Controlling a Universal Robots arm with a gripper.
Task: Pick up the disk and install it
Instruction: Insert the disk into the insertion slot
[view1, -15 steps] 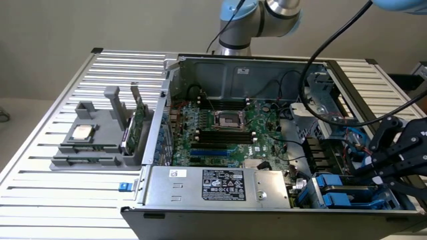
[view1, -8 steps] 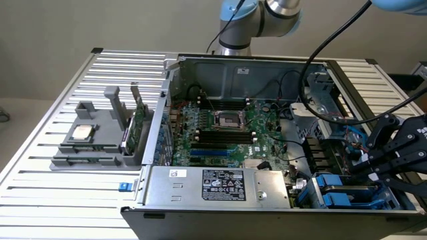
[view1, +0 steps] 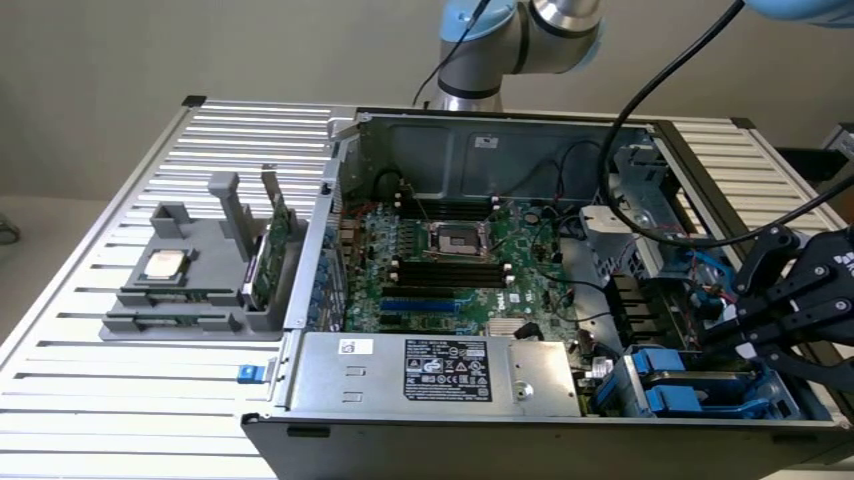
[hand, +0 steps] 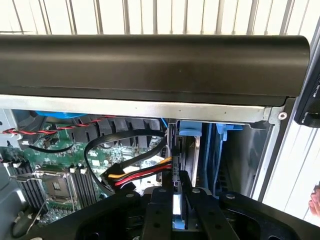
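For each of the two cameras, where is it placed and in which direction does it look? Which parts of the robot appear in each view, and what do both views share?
Exterior view: off the arm and above, looking down into the open computer case on the slatted table; the arm's base and the black gripper at the drive bay show.
Wrist view: on the wrist, facing along the shut gripper into the case, at the blue-framed drive bay.
Shared: gripper, motherboard, drive bay.
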